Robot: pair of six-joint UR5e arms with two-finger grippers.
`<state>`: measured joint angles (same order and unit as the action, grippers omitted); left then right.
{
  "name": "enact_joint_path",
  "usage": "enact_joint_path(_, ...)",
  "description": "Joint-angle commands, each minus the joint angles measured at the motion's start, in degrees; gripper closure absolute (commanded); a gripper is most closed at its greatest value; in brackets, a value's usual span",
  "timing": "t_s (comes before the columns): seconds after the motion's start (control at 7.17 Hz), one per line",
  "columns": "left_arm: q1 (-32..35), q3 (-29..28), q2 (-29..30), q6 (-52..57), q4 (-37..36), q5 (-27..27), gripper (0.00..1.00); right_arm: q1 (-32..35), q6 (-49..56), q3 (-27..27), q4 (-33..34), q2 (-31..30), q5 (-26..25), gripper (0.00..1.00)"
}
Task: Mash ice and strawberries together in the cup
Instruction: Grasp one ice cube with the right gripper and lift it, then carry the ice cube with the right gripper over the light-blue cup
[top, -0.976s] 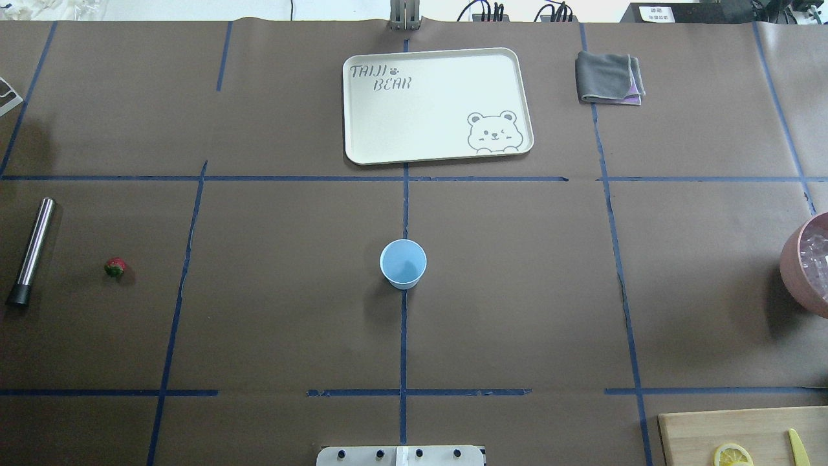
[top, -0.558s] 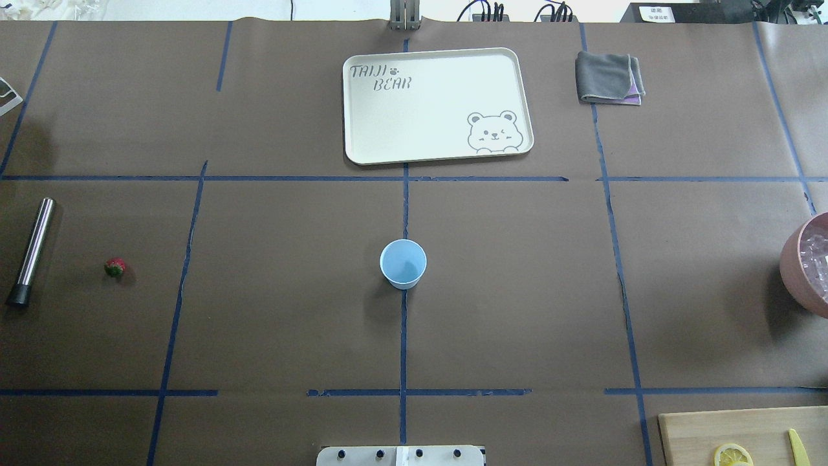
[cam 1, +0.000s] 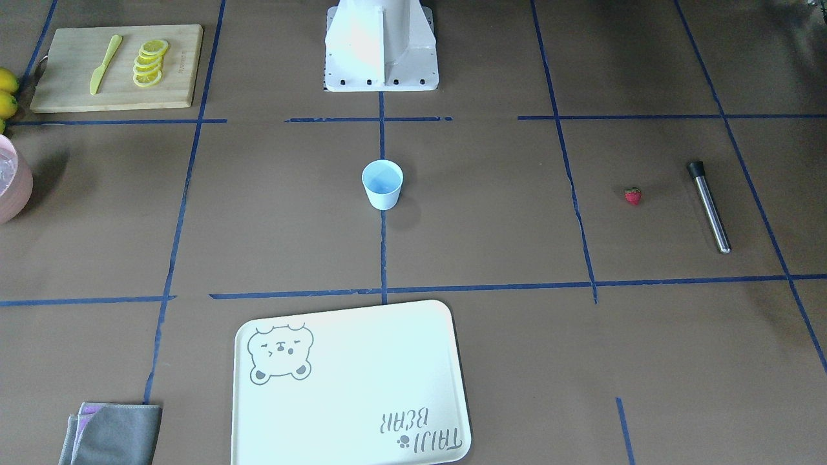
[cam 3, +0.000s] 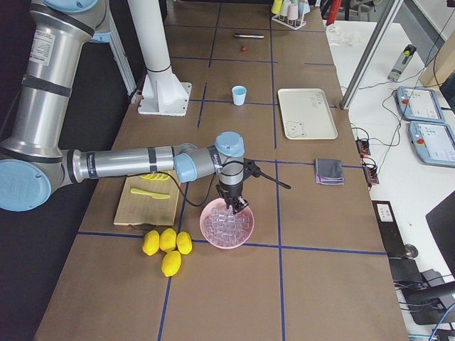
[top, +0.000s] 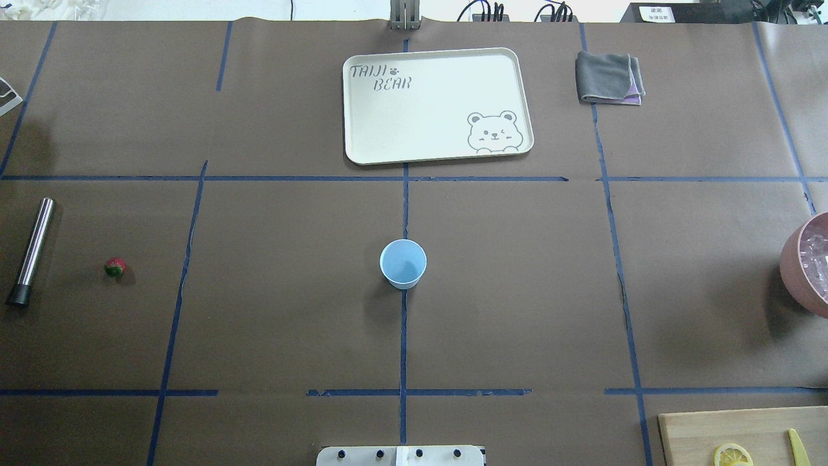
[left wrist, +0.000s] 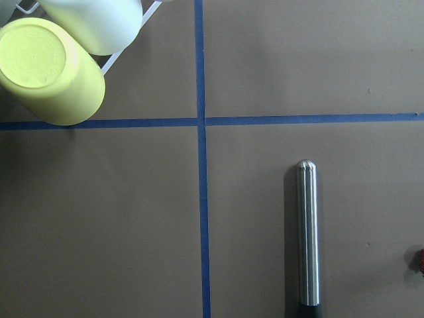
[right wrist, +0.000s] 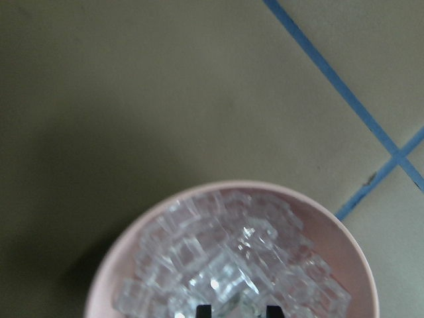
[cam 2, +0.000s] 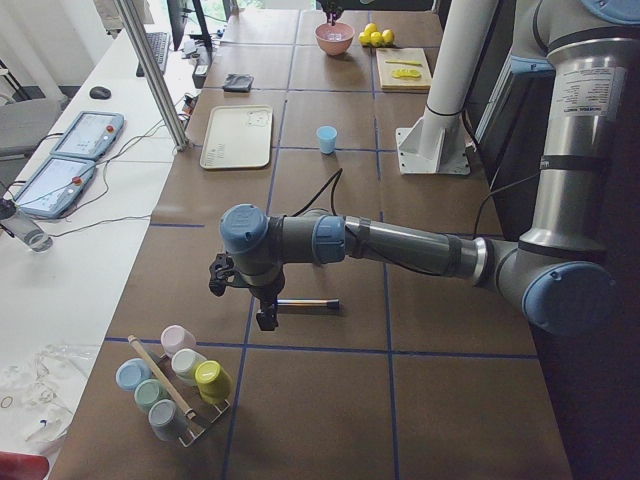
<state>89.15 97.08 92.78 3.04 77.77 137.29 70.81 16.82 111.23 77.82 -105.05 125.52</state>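
My right gripper (right wrist: 236, 309) hangs straight above the pink bowl (right wrist: 334, 245), jaws closed on what is most likely an ice (right wrist: 218, 265) cube. Left gripper (cam 2: 262, 316) far from the bowl, its jaws: can't tell.

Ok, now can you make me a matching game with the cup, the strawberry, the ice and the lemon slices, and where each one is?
Things:
1. cup
2. strawberry
3. ice
4. lemon slices

Places:
a. in the pink bowl
b. on the wooden cutting board
c. on the table, beside the metal stick
d. on a blue tape line in the middle of the table

Pairs: 1-d, 2-c, 3-a, 4-b.
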Motion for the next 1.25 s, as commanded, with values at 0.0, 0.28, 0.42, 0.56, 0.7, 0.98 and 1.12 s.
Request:
enact_joint_path(0.0, 0.0, -0.1, 0.0, 0.0, 1.0, 0.1, 0.00, -3.3, -18.5, 2.2, -0.1, 4.9, 7.1, 1.00)
enact_joint_path(0.28, 0.0, 0.0, -0.1, 0.1, 1.0, 0.1, 0.00, -12.4, -42.5, 3.5, -0.2, 14.1, 7.4, 1.00)
enact_joint_path(0.42, 0.0, 0.0, -0.1, 0.1, 1.1, 0.1, 0.00, -15.9, -51.4, 3.5, -0.1, 19.3, 7.3, 0.99)
enact_joint_path(0.56, 0.0, 0.0, 0.0, 0.2, 1.1, 0.1, 0.00, -19.4, -58.8, 3.4, -0.1, 23.5, 6.7, 0.99)
enact_joint_path(0.7, 0.0, 0.0, 0.0, 0.3, 1.1, 0.1, 0.00, -24.5, -67.3, 2.9, 0.3, 29.5, 5.7, 0.99)
enact_joint_path(0.98, 0.0, 0.0, 0.0, 0.1, 2.3, 0.1, 0.00, -32.8, -80.7, -1.5, 0.5, 40.2, -1.9, 0.99)
enact_joint_path(1.12, 0.0, 0.0, 0.0, 0.0, 2.6, 0.1, 0.00, -34.4, -84.9, -6.7, 0.5, 46.0, -2.6, 0.98)
